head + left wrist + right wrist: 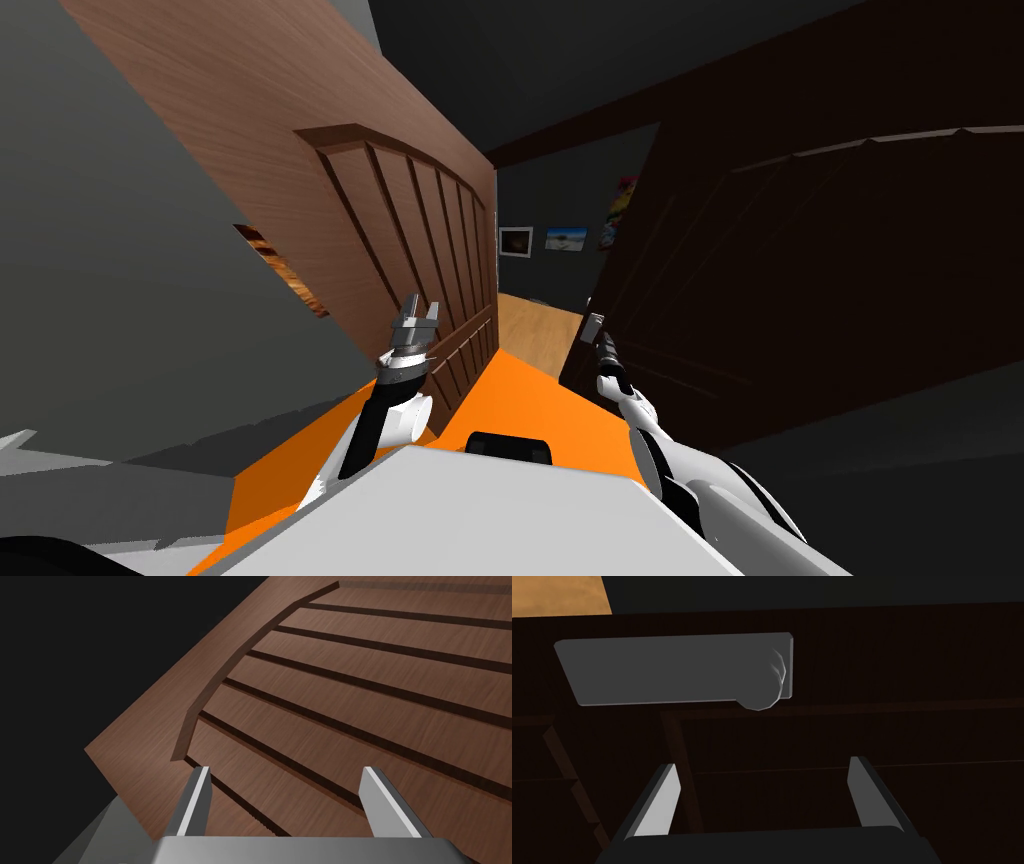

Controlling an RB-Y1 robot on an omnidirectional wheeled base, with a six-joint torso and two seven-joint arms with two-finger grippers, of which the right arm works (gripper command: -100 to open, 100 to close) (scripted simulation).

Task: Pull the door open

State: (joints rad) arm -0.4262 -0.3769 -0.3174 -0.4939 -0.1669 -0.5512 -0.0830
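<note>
Head view: two door leaves stand ahead with a gap between them, through which a wooden floor (538, 335) and a far wall show. The brown door (300, 150) lies on my left, lit and slatted. The dark door (820, 280) lies on my right in deep shadow. The left gripper (421, 306) is raised just before the brown leaf's lower panels. The right gripper (594, 322) sits close to the dark leaf's free edge, beside the gap. I stand on an orange floor (500, 400).

Left wrist view: the left gripper (286, 770) is spread wide and empty. It faces the brown door's (350, 701) slats and curved moulding, with no handle before it.

Right wrist view: the right gripper (762, 763) is also spread wide, with nothing between its blades. Straight ahead of the tips, and apart from them, a flat grey lever handle (672, 671) sits on the dark door (912, 726). Its long axis runs crosswise to the reach, about parallel to the line joining the two fingertips. A round pivot (759, 698) sits at one end. The right arm is plainly the nearer one. By my judgement, it needs to advance and probably turn the wrist so the blades straddle the bar.
</note>
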